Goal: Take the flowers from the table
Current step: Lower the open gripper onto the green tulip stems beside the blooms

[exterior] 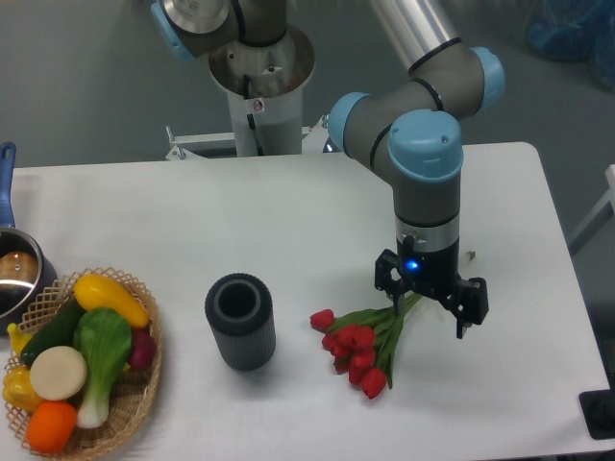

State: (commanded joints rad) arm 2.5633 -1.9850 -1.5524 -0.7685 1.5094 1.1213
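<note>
At the far left of the frame I see a metal pot (17,274) with a blue handle, and below it a wicker basket (135,399) of toy vegetables. Right of the basket, a dark ribbed cylinder (240,320) stands upright on the white desk (288,211). Lower centre: the flowers (360,348), red tulip buds with green stems, lie flat on the desk, stems pointing up-right. At their stem end, my claw (430,309) points downward, its fingers spread apart high above the stems, not clamped on them.
</note>
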